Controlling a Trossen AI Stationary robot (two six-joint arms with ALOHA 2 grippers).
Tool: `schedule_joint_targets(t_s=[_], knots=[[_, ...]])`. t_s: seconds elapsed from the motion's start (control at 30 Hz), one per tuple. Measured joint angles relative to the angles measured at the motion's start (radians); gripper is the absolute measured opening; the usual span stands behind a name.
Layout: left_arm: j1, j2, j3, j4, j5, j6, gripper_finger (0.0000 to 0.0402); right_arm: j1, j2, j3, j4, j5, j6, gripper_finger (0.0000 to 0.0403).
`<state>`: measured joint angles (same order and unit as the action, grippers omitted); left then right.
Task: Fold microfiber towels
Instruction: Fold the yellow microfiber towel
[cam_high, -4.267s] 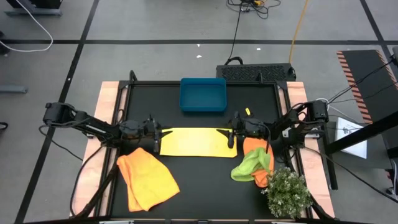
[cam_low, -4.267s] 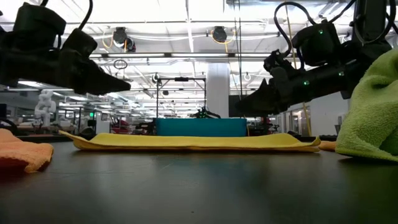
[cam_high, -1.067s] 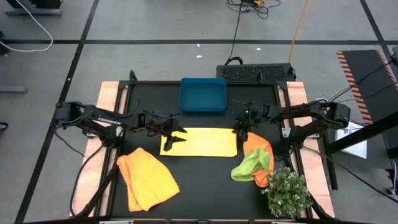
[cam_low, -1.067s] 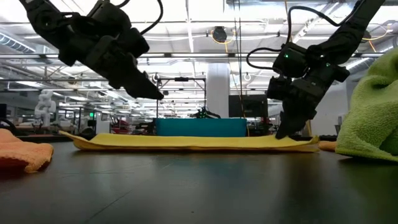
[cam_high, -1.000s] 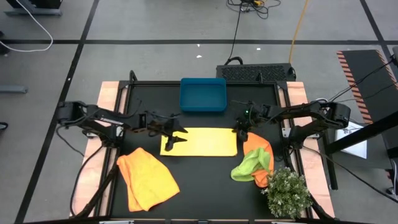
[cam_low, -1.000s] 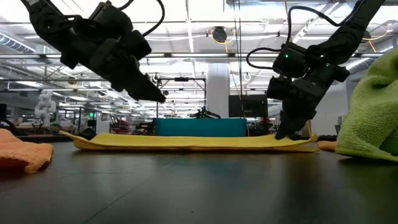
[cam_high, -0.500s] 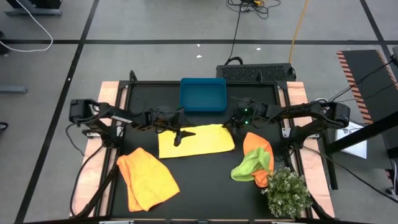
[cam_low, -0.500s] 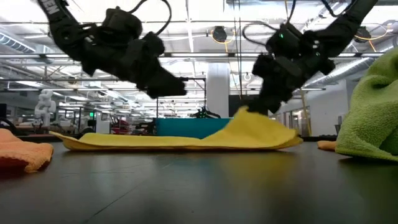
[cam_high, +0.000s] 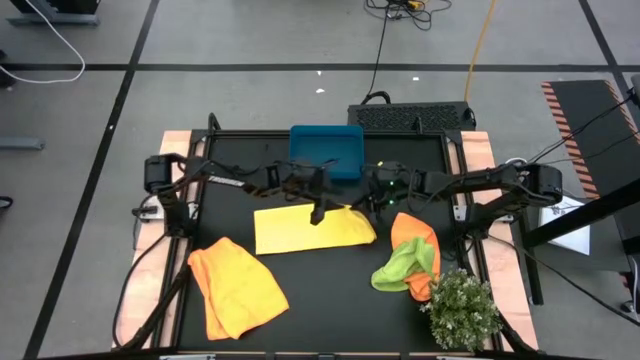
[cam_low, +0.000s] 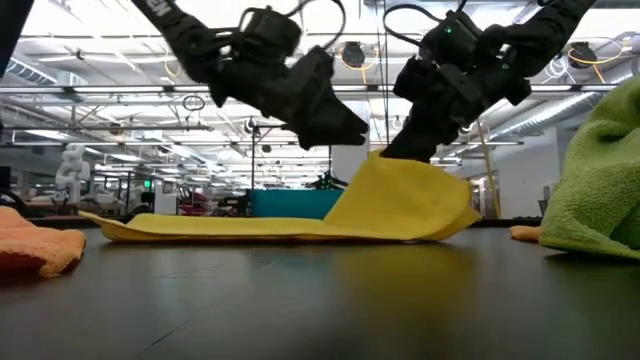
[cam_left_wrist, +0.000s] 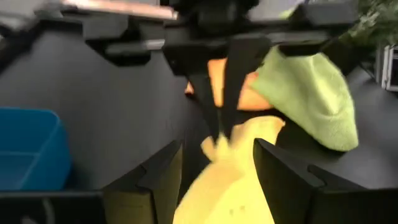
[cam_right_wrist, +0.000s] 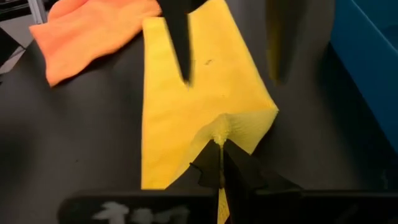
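Note:
A pale yellow towel (cam_high: 310, 230), folded into a strip, lies mid-table with its left part flat. Its right end rises to my right gripper (cam_high: 365, 205), which is shut on a corner. My left gripper (cam_high: 318, 213) hangs open above the towel, just left of that raised corner (cam_low: 380, 158), and touches nothing. In the left wrist view the yellow cloth (cam_left_wrist: 230, 180) shows beyond my open left fingers. An orange towel (cam_high: 240, 290) lies crumpled at the near left. A lime green towel (cam_high: 400, 265) rests on another orange one (cam_high: 415, 232) at the right. My right gripper pinches the yellow towel's far right corner (cam_right_wrist: 219, 138) between its two shut fingers. They slant down at it from the table's right side. The corner is lifted clear and the cloth slopes down from it (cam_low: 400, 200). The towel's left part (cam_low: 180, 228) stays flat on the table.
A teal tray (cam_high: 326, 150) stands at the table's far edge, just behind both grippers. A bushy green plant (cam_high: 462, 310) sits at the near right corner. Bare black tabletop (cam_high: 330, 300) lies between the towels at the near side.
My right gripper has risen from the table and drawn toward the left with the yellow towel's right corner. That end now stands lifted while the left part stays flat. My left gripper, still open, has travelled right above the towel toward the raised corner.

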<state>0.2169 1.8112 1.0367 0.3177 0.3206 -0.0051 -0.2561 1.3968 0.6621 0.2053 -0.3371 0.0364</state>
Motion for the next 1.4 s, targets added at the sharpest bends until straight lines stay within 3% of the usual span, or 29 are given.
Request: schedule_joint_targets(t_s=[0.23, 0.43, 0.67, 0.83, 1.17, 1.4], knots=[[-0.015, 0.110, 0.108, -0.093, 0.029, 0.007, 0.0200, 0.037, 0.001, -0.001, 0.005, 0.044, 0.001, 0.0000], [-0.015, 0.126, 0.114, -0.083, 0.120, 0.007, 0.0200, 0.050, 0.000, -0.001, -0.004, 0.051, 0.002, 0.0000], [-0.015, 0.126, 0.114, -0.104, 0.124, 0.009, 0.0196, 0.049, 0.000, -0.001, -0.008, 0.052, 0.003, 0.0000], [-0.014, 0.126, 0.114, -0.107, 0.124, 0.010, 0.0158, 0.049, 0.000, -0.001, -0.024, 0.052, 0.003, 0.0000], [-0.013, 0.126, 0.114, -0.108, 0.104, 0.065, 0.0015, 0.048, 0.000, -0.001, -0.032, 0.049, 0.003, 0.0000], [-0.013, 0.126, 0.114, -0.112, 0.104, 0.080, 0.0008, 0.047, 0.000, -0.001, -0.031, 0.050, 0.004, 0.0000]])
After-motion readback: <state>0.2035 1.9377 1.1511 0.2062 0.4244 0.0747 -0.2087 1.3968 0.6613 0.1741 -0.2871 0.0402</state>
